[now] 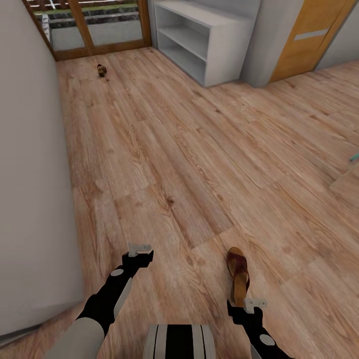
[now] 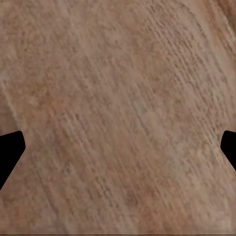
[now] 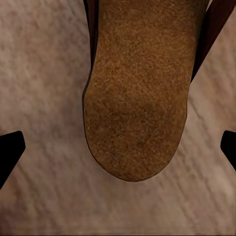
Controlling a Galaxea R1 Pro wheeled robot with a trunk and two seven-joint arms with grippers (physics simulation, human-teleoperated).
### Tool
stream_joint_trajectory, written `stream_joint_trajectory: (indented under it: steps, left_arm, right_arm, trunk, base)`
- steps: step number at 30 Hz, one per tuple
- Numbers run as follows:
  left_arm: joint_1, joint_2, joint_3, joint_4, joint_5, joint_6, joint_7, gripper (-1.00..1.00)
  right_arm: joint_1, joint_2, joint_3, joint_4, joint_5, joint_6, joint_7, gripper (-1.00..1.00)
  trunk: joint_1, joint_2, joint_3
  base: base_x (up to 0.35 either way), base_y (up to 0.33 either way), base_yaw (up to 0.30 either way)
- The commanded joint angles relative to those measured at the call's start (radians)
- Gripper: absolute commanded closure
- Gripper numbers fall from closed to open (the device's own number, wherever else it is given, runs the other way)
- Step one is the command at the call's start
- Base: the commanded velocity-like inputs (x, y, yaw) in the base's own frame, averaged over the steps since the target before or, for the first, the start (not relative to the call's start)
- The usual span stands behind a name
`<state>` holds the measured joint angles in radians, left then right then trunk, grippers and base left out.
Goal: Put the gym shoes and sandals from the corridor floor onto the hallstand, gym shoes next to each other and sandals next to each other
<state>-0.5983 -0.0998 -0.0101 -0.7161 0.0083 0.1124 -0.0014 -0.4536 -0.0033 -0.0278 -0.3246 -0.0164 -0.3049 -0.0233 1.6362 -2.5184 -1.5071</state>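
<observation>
Head view: right pincer (image 1: 248,302) hangs open and empty over the heel of a brown sandal (image 1: 238,275) on the wood-grain corridor floor (image 1: 199,159), left pincer (image 1: 139,248) likewise open; right wrist view: grainy tan insole (image 3: 135,98) between spread fingertips (image 3: 10,150).

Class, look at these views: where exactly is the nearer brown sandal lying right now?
In the head view, the sandal lies on the corridor floor at lower right, just ahead of the right gripper.

Looks like I'm in a home hallway: wood-plank floor (image 1: 199,149), plain wall (image 1: 30,174) on my left, a pale shoe rack (image 1: 204,42) with open shelves, an orange-brown door (image 1: 309,35), glass doors (image 1: 94,25) at the end, and a sandal (image 1: 239,276) lying around.
</observation>
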Motion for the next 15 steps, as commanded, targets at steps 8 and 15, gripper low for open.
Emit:
stream_joint_trajectory:
  steps: [8,15]
  left_arm:
    - [0.000,0.000,-0.001,-0.002,0.001,0.006,0.000,-1.00]
    - [0.000,0.000,-0.001,-0.002,0.001,0.006,0.000,-1.00]
  right_arm:
    - [0.000,0.000,-0.001,0.001,-0.002,-0.003,0.000,-1.00]
    - [0.000,0.000,-0.001,0.000,-0.001,-0.003,0.000,-1.00]
  trunk:
    - [0.003,-0.002,-0.033]
    - [0.003,-0.002,-0.039]
  base:
    - [0.000,0.000,0.000]
    - [0.000,0.000,0.000]
